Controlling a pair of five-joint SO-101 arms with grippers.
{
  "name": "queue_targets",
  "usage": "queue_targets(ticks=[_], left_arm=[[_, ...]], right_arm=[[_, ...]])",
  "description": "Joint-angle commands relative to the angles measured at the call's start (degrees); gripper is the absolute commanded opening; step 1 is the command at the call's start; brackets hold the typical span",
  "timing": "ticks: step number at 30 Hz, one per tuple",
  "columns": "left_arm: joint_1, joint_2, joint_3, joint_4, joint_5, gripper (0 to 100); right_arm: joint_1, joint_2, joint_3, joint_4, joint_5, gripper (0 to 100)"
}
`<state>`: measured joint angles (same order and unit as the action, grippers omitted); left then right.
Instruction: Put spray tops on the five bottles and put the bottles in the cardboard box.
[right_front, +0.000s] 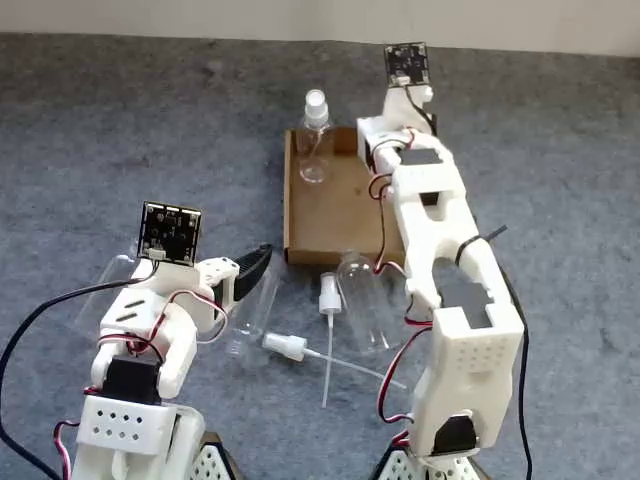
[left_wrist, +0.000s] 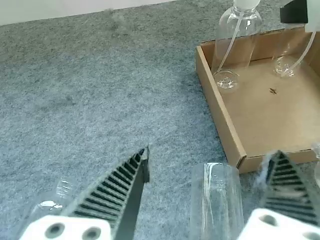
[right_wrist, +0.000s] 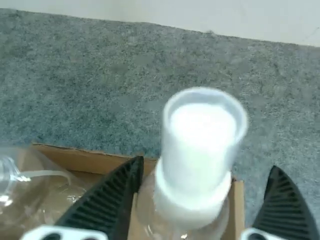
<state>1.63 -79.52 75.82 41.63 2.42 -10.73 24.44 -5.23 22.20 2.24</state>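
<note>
Wide open at the left gripper (left_wrist: 211, 152) — astride an uncapped bottle (left_wrist: 216, 200) lying base-first toward the cardboard box (left_wrist: 220, 110) corner, just short of it.

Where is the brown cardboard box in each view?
High view: brown cardboard box at the picture's centre.
Left wrist view: box beyond the open left gripper.
Right wrist view: box beneath the open right gripper.
Landmark: clear spray-topped bottle standing in its far corner.
</note>
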Motion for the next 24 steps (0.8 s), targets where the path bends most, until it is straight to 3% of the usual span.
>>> queue_targets(ticks=[1, 13, 24], left_arm=[[-0.4, 0.2, -0.2, -0.4, -0.4, 31], [-0.6, 0.2, -0.2, -0.4, -0.4, 31], [-0.7, 0.2, -0.1, -0.4, -0.4, 31]], right_arm=[[-0.4, -4.7, -3.5, 0.1, 0.2, 31.8], [-0.4, -13.8, -6.5, 9.8, 0.4, 31.7], [-0.2, -23.7, -15.6, 31.7, 0.6, 31.4]])
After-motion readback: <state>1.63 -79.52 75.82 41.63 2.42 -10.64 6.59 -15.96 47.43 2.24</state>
